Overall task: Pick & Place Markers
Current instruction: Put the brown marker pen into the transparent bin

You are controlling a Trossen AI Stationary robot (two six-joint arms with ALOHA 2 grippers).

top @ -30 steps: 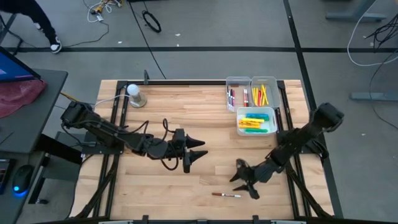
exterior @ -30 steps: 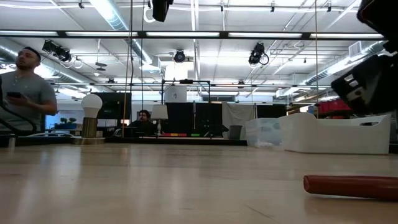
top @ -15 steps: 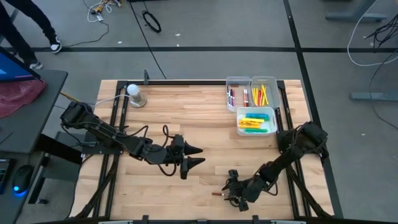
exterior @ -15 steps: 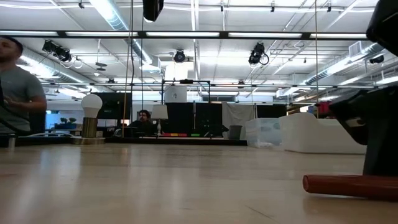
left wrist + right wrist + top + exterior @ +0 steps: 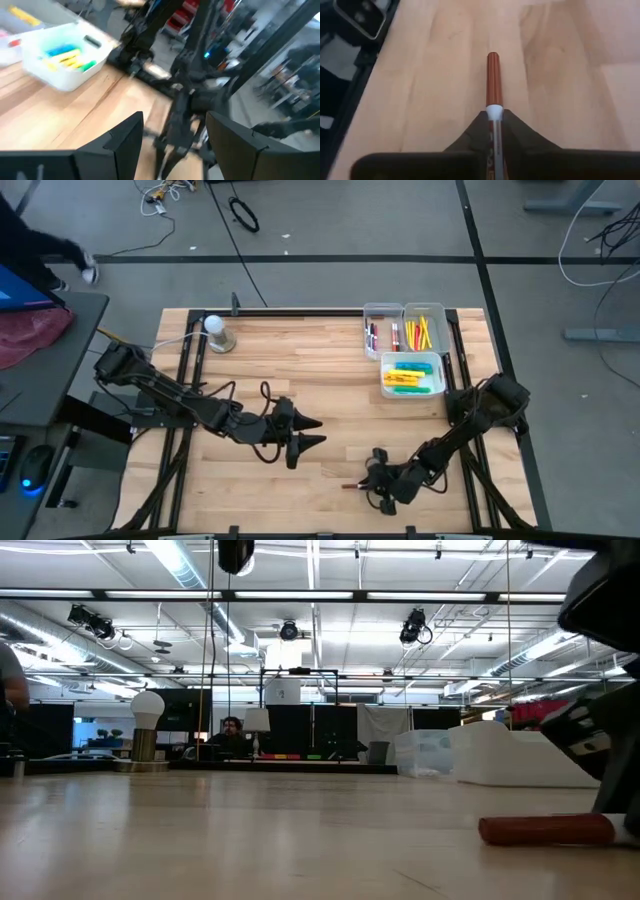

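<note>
I've got the last loose marker, a thin white-barrelled pen with a dark red cap (image 5: 493, 85), pinched in my right gripper (image 5: 494, 131), well away from the clear plastic bins (image 5: 412, 376) holding the others. My left gripper (image 5: 305, 431) hangs wide, empty. No readable writing.

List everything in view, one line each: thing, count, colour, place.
marker: one, white barrel with dark red cap, near table edge, between the right gripper's jaws
bins: three, clear, far right of table, holding red-capped, yellow, green and cyan markers
ball lamp: one, white on grey base, far left corner
people: two, one seated in the room behind, one partly in view at far left
left gripper: dark, open, mid-table
right gripper: dark, shut on marker
</note>
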